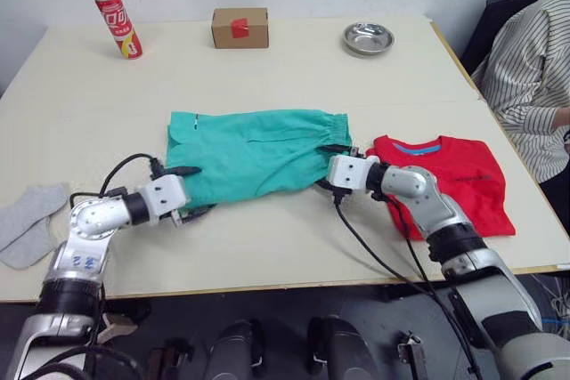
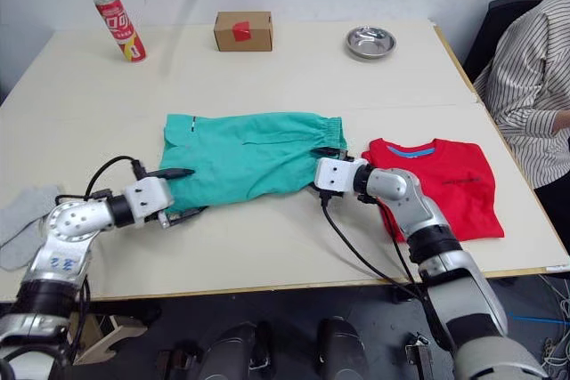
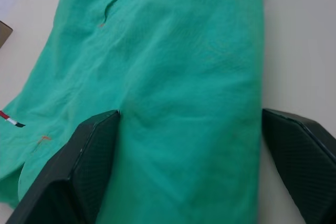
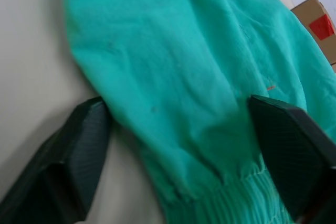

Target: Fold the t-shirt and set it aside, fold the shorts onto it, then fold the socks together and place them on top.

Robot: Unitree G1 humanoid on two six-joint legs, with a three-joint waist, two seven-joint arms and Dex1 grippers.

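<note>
Teal shorts point(image 1: 254, 153) lie folded in half lengthwise mid-table, the thing everything else sits around. Just off their waistband end rests the red t-shirt point(image 1: 454, 180), already folded, probably waiting to receive them. At that waistband end the right gripper point(image 1: 331, 165) straddles the cloth with fingers spread; at the hem end the left gripper point(image 1: 187, 191) does likewise, wide apart, neither yet pinching. It looks like both are poised for a fold. Beyond the hem end, well apart, lie the grey socks point(image 1: 25, 222), untouched.
</note>
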